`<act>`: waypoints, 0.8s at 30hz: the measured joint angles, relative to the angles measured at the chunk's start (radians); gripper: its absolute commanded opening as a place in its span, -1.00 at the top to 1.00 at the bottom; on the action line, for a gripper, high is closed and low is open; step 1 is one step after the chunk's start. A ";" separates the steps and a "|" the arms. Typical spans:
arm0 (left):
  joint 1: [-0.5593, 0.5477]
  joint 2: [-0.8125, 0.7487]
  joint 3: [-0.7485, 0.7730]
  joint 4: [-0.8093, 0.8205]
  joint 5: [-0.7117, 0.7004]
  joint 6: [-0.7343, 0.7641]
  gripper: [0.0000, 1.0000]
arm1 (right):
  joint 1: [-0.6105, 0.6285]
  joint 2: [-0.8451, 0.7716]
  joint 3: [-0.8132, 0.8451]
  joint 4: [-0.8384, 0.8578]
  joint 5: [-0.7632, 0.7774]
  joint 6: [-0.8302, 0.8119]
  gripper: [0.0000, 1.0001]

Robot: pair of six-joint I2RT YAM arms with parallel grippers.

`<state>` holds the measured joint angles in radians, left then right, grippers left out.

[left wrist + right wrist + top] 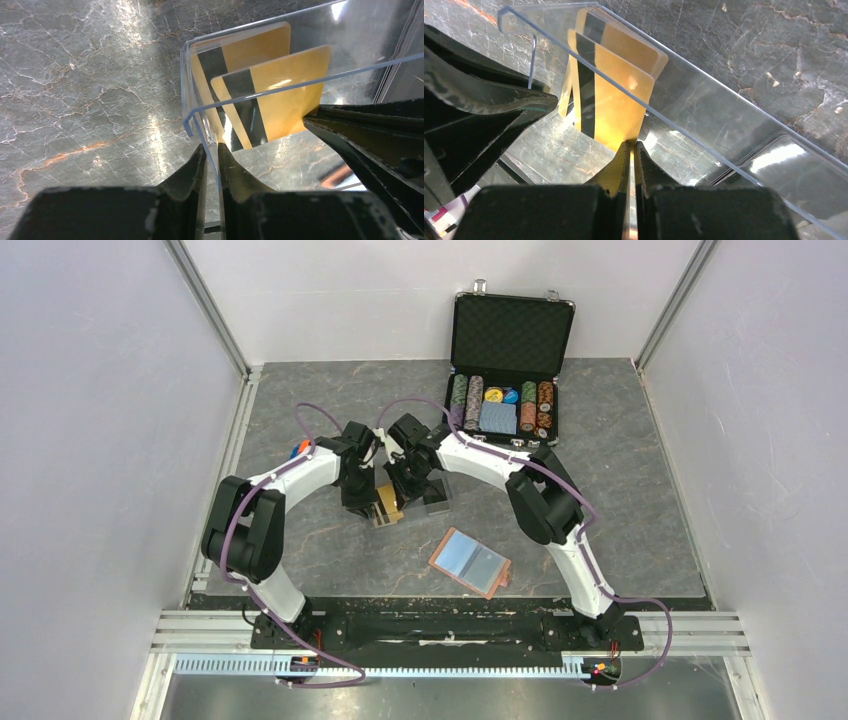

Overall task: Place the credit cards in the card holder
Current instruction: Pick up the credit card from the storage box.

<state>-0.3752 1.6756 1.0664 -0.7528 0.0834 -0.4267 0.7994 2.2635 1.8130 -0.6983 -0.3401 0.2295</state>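
The left fingers (202,162) are closed on the near wall of a clear plastic box (186,85), which stands on the desk (75,100) with gold credit cards (250,50) lying inside. The right fingers (621,162) are clamped on one edge of the front card (616,107), stripe side showing, with another gold card just behind it. From above, the card holder (470,562) lies open on the desk, blue side up, apart from both pairs of fingers. An open poker-chip case (510,370) sits at the far edge.
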 measured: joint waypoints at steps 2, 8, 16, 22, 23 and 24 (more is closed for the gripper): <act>0.000 0.000 0.000 0.001 0.001 0.000 0.66 | 0.000 -0.004 0.004 -0.008 0.002 -0.005 1.00; 0.000 0.000 0.000 0.002 0.003 0.000 0.61 | -0.008 -0.019 0.010 -0.023 -0.037 -0.002 1.00; -0.002 -0.026 -0.001 0.003 0.019 0.000 0.17 | -0.057 -0.116 -0.051 -0.014 -0.110 0.034 1.00; -0.002 -0.132 -0.012 0.051 0.066 -0.010 -0.17 | -0.101 -0.191 -0.138 0.006 -0.157 0.060 1.00; -0.002 -0.155 -0.014 0.066 0.079 -0.016 -0.21 | -0.108 -0.200 -0.149 0.008 -0.161 0.065 1.00; -0.002 -0.178 -0.017 0.083 0.090 -0.021 -0.23 | -0.113 -0.206 -0.157 0.010 -0.165 0.068 1.00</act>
<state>-0.3771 1.4975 1.0492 -0.6697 0.1730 -0.4480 0.6865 2.0579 1.6562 -0.6888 -0.5053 0.2970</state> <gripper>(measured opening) 0.574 0.004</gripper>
